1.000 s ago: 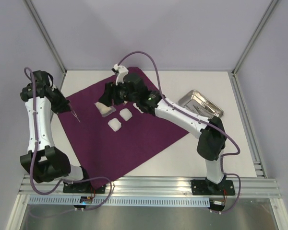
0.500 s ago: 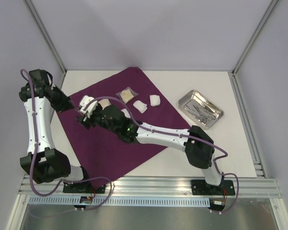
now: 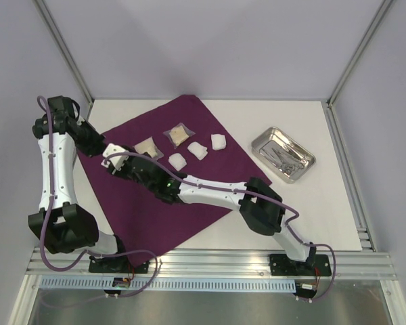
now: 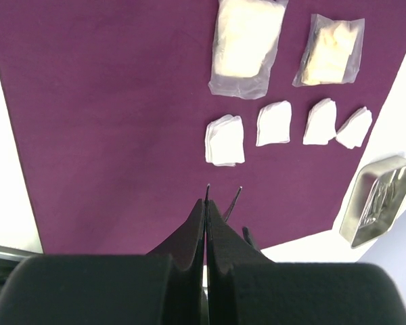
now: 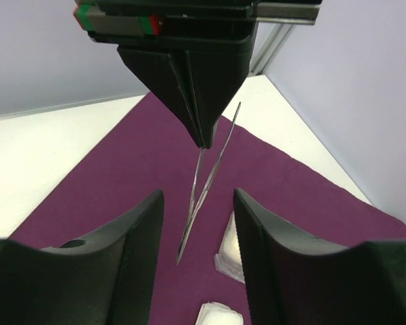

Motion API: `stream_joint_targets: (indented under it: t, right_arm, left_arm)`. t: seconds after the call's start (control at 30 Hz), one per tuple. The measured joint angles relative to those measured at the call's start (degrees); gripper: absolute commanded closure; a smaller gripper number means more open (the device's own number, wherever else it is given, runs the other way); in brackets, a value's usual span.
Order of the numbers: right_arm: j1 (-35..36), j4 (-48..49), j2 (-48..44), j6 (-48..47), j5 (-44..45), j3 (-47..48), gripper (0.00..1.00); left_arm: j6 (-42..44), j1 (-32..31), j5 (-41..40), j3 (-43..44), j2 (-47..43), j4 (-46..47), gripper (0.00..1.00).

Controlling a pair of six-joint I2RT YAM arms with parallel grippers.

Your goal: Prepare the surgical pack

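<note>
Left wrist view: I count four white gauze pads (image 4: 224,140), two tan packets (image 4: 245,44) at twelve o'clock, one shiny rectangular steel tray (image 4: 379,200) at four. My left gripper (image 4: 206,203) pinches thin steel forceps (image 4: 231,202); my right gripper (image 5: 197,203) gapes empty around them.

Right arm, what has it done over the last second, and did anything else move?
The right fingers swung further left and toward the front over the cloth and, open, now flank the forceps pinched by the left fingers. Nothing was grabbed or released. The packets, gauze and tray look unmoved.

Thin forceps (image 5: 189,227) between parted right fingers (image 5: 122,250), seemingly clear of both
</note>
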Motion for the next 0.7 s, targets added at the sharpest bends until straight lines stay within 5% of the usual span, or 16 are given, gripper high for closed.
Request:
stream_joint_targets:
  t: [0.5,0.7]
  right_arm:
    - [0.0,-1.4,4.7,-2.1,5.6,1.6,0.76]
    - [0.0,-1.4,5.0,-2.1,6.1,2.9,0.76]
  left_arm:
    - [-0.7,-0.7,1.2,-0.2,0.2,0.0,1.00]
    - [-0.8,-0.9,1.6,-1.8,0.2,0.0,1.00]
